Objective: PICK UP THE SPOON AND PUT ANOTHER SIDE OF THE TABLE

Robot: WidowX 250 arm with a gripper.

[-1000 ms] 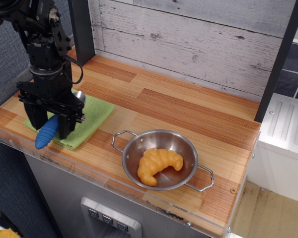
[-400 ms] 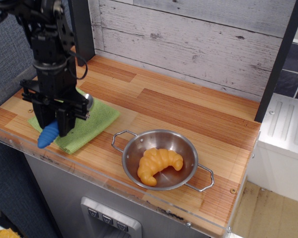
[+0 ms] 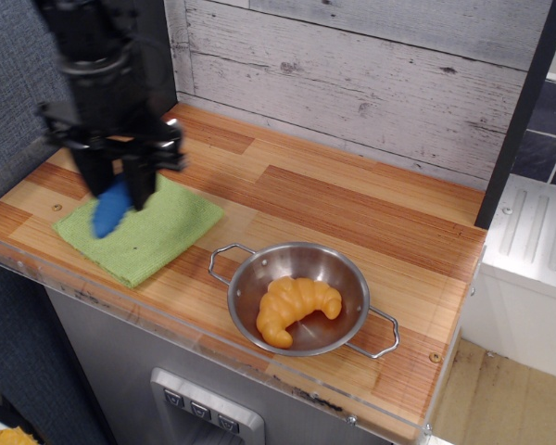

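Note:
My gripper [image 3: 118, 190] is at the left end of the table [image 3: 334, 199], raised above the green cloth [image 3: 141, 230]. It is shut on the spoon [image 3: 111, 207], whose ribbed blue handle hangs down and to the left between the fingers. The spoon's silver bowl is hidden behind the gripper. The spoon is lifted off the cloth. The image of the arm is motion-blurred.
A steel bowl [image 3: 345, 273] with two wire handles stands at the front middle and holds an orange croissant [image 3: 295, 307]. A white plank wall runs along the back. A dark post [image 3: 522, 111] stands at the right end. A clear plastic rim [image 3: 195, 331] lines the front edge.
The gripper has risen with the spoon, lifting it off the cloth, and has shifted slightly right and toward the back.

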